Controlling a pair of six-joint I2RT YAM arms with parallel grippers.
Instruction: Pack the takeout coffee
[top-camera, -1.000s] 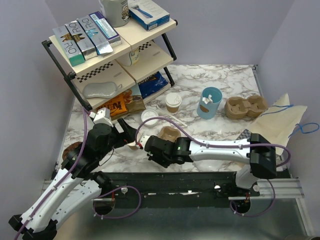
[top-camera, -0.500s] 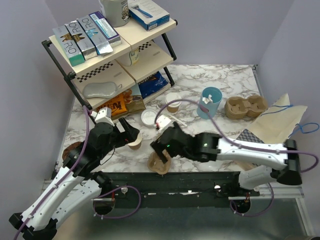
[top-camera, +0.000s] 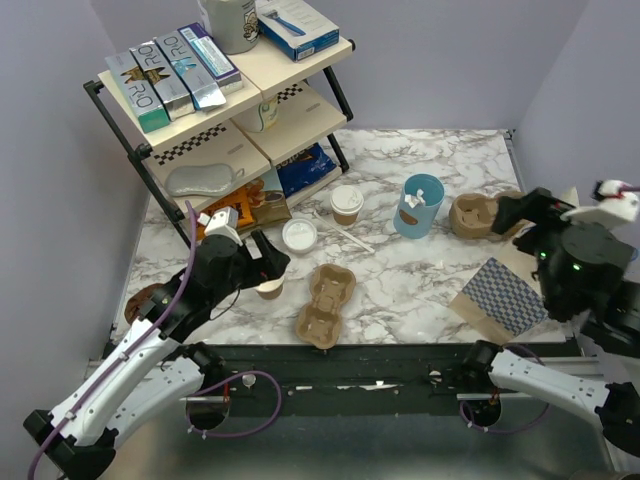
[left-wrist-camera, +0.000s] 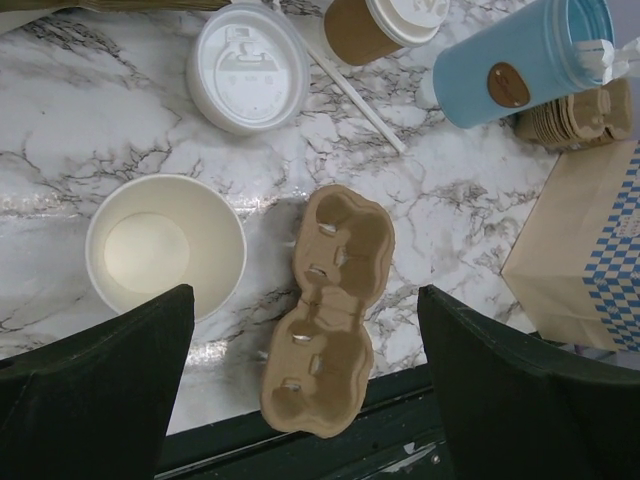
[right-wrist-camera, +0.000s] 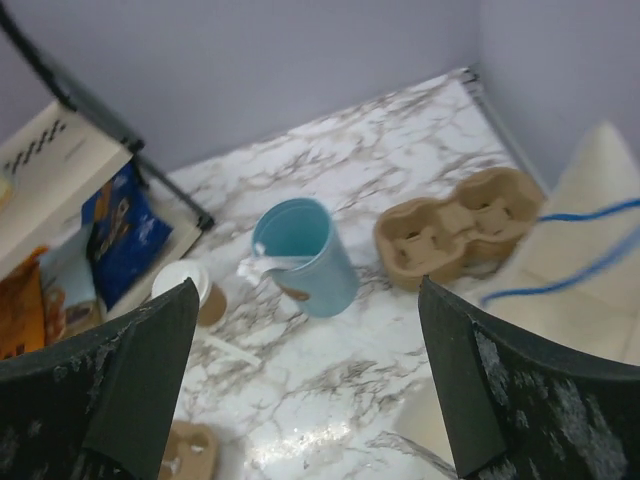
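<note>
Seeing left pincer (left-wrist-camera: 305, 345) gaping, empty, above lidless cup (left-wrist-camera: 165, 245) and carrier (left-wrist-camera: 330, 310); right pincer (right-wrist-camera: 308, 350) gaping, empty too, up high. Takeout coffee (top-camera: 347, 203) upright on bench (left-wrist-camera: 120, 120).

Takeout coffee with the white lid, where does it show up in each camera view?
Top external: the takeout coffee stands mid-table.
Left wrist: takeout coffee at the top edge, cropped.
Right wrist: takeout coffee at lower left.
Shared landmark: the blue cup, just right of it everywhere.
</note>
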